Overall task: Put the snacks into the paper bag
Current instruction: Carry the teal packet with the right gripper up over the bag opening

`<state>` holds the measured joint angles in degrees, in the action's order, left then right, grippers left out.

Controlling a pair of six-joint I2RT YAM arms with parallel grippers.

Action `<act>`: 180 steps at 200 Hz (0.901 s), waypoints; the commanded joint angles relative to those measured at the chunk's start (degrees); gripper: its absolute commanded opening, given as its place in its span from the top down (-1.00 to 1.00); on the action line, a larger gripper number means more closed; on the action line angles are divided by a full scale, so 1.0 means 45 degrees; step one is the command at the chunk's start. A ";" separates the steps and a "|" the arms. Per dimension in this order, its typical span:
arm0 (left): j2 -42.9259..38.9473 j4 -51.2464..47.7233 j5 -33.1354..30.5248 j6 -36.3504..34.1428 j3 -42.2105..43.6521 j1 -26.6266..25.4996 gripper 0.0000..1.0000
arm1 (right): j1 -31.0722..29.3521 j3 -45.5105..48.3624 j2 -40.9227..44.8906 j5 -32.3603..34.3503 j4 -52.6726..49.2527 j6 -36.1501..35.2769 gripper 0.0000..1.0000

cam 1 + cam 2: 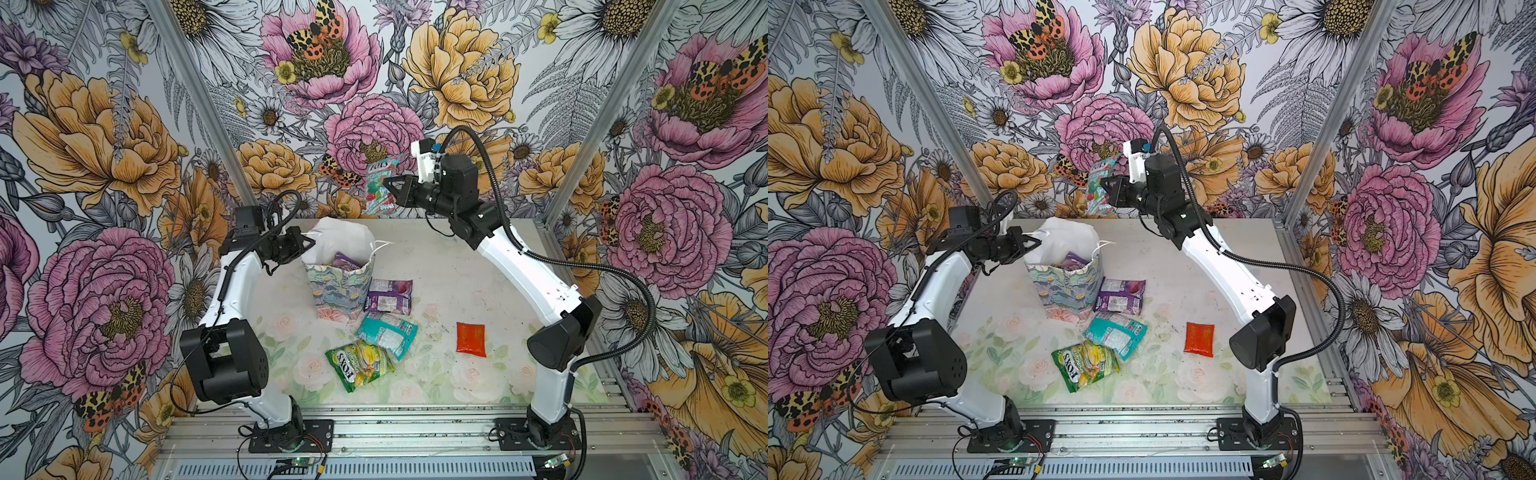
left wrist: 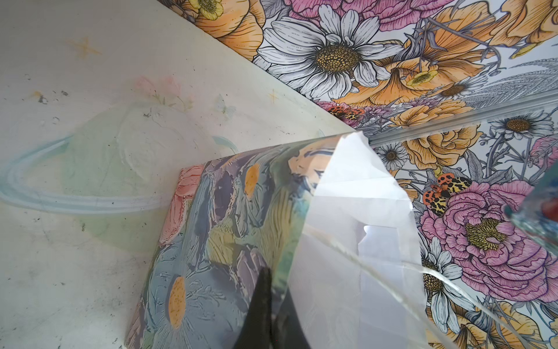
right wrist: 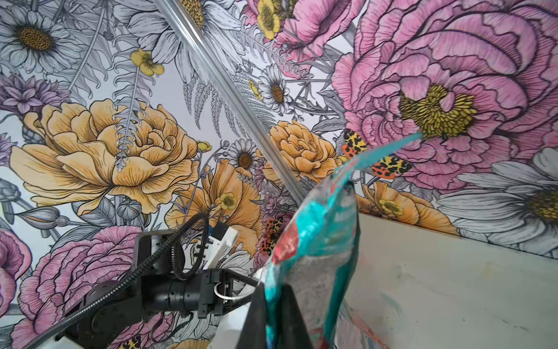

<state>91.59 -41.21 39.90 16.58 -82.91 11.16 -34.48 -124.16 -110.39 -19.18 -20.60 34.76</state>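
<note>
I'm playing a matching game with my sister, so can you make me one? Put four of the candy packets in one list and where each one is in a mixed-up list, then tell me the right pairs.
Things:
1. green FOX'S packet
2. red sachet
3. purple packet lying on the table
4. teal-and-red packet

Places:
A. held up in the air by the right gripper
B. lying alone, apart from the other packets
C. right beside the paper bag
D. nearest the table's front edge

Pairs: 1-D, 2-B, 3-C, 4-A
</note>
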 commanded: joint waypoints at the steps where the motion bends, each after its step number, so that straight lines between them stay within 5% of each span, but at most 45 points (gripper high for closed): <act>1: -0.0442 -0.0080 -0.0128 -0.0038 0.0203 0.0049 1.00 | -0.0405 -0.0928 -0.0328 -0.0744 0.0210 -0.0231 1.00; 180: -0.0549 -0.0090 -0.0083 -0.0032 0.0222 0.0004 1.00 | -0.1674 -0.0031 -0.1276 -0.0689 0.0026 -0.0230 1.00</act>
<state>91.11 -41.30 39.90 16.58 -82.70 11.16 -42.04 -123.94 -114.87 -22.98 -23.20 34.59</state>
